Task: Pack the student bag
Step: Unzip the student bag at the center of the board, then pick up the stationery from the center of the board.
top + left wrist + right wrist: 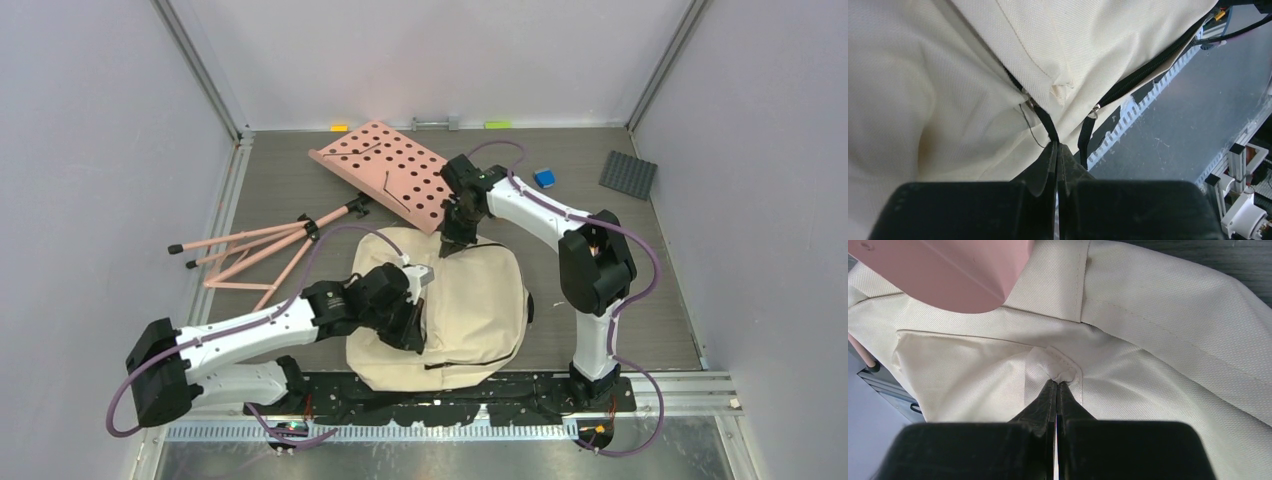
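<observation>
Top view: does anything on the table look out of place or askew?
The pink perforated board lies askew, its near corner reaching over the far edge of the student bag. Left of it, the pink tripod stand lies on its side.

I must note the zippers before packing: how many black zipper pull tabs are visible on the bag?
2. The first pull tab is pinched in the left jaws; the second pull tab hangs free just right of it. Others may be hidden under the student bag.

- the student bag (pixel 480 300) lies lower centre of the top view
- perforated board (pixel 390 165) just above it
- folding stand (pixel 260 245) at left
- small block (pixel 544 178), studded plate (pixel 628 174) upper right
</observation>
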